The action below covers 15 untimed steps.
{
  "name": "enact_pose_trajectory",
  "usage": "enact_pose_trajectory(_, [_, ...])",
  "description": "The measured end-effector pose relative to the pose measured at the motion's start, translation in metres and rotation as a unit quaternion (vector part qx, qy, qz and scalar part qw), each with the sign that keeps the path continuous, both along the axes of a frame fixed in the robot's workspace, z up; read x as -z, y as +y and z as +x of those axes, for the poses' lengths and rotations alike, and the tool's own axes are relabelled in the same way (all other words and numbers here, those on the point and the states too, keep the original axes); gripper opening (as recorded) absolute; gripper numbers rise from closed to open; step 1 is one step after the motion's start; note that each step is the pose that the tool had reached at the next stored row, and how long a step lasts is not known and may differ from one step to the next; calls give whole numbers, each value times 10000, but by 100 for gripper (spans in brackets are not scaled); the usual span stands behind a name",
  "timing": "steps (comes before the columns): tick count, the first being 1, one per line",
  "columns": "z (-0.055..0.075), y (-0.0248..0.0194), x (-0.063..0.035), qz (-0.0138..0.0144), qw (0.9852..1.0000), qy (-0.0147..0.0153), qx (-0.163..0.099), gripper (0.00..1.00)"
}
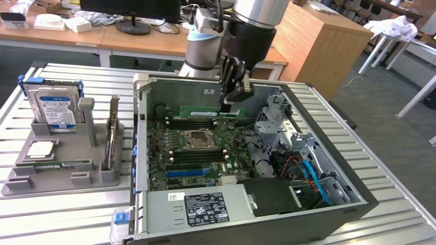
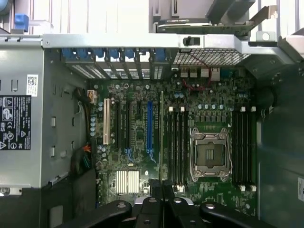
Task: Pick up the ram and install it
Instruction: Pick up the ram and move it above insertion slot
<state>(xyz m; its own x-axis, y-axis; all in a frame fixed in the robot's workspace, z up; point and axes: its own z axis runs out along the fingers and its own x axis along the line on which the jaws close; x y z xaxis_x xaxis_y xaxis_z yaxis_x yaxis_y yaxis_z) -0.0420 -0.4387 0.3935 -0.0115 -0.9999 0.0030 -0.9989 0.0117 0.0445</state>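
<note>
Currently held: ram point(image 1: 201, 112), pinched near one end, jaws nearly closed
Gripper point(image 1: 230, 108): above the open computer case point(image 1: 204, 92)
Ram position: level, over the middle of the motherboard point(image 1: 170, 148)

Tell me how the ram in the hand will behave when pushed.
The ram looks thin and board-like, so it is probably light and stiff, yet liable to crack if bent. The hand pinches it near one end, so the long free end may tilt under a push.
</note>
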Motion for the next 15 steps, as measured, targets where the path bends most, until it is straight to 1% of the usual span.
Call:
enact_pose_trajectory(3, [59, 0, 0, 0, 10000, 0, 0, 12])
enact_pose_trajectory(9, [66, 1, 0, 0, 10000, 0, 1, 12])
enact_pose_trajectory(12, [66, 26, 1, 0, 10000, 0, 1, 12])
enact_pose_trajectory(15, [66, 71, 2, 0, 10000, 0, 0, 12])
